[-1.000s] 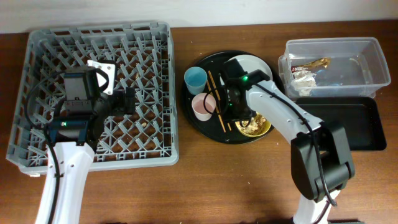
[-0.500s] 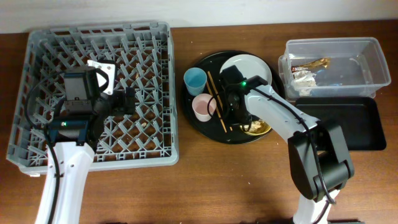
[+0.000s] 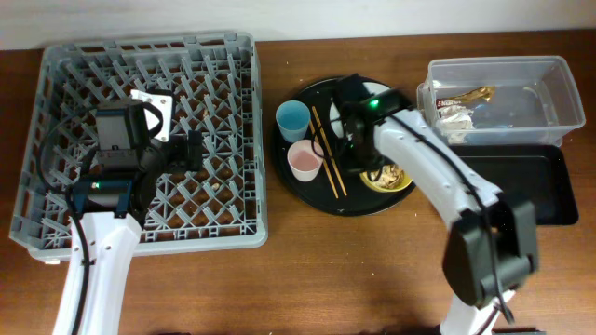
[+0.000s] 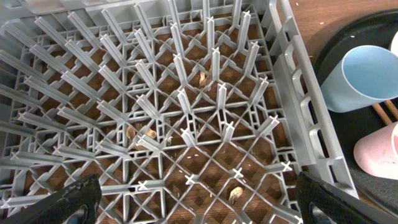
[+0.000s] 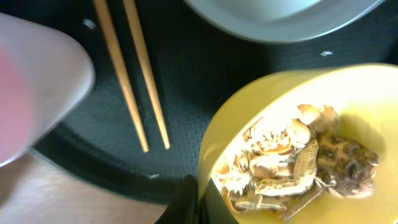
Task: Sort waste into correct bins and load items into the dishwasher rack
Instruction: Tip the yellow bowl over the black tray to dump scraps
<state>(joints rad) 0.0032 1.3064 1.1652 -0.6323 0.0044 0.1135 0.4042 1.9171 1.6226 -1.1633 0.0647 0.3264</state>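
My right gripper (image 3: 366, 169) (image 5: 200, 198) is shut on the left rim of the yellow bowl (image 3: 389, 178) (image 5: 354, 93), which holds brownish food scraps (image 5: 292, 158). The bowl is over the round black tray (image 3: 312, 194). Two wooden chopsticks (image 3: 328, 154) (image 5: 134, 68), the blue cup (image 3: 292, 118) (image 4: 364, 74) and the pinkish cup (image 3: 304, 160) (image 4: 379, 152) lie on that tray. The grey plate (image 3: 397, 96) (image 5: 280, 15) is partly hidden by my arm. My left gripper (image 3: 193, 149) (image 4: 199, 200) is open and empty over the grey dishwasher rack (image 3: 56, 112) (image 4: 186, 112).
The clear tub (image 3: 549, 93) at the back right holds white tissue (image 3: 453, 116) and a gold wrapper (image 3: 475, 93). The shallow black tray (image 3: 531, 186) lies in front of it. Small crumbs (image 4: 235, 194) show through the rack's lattice floor.
My right gripper has shut on the rim of the yellow bowl and moved up a little. The left arm has not moved.
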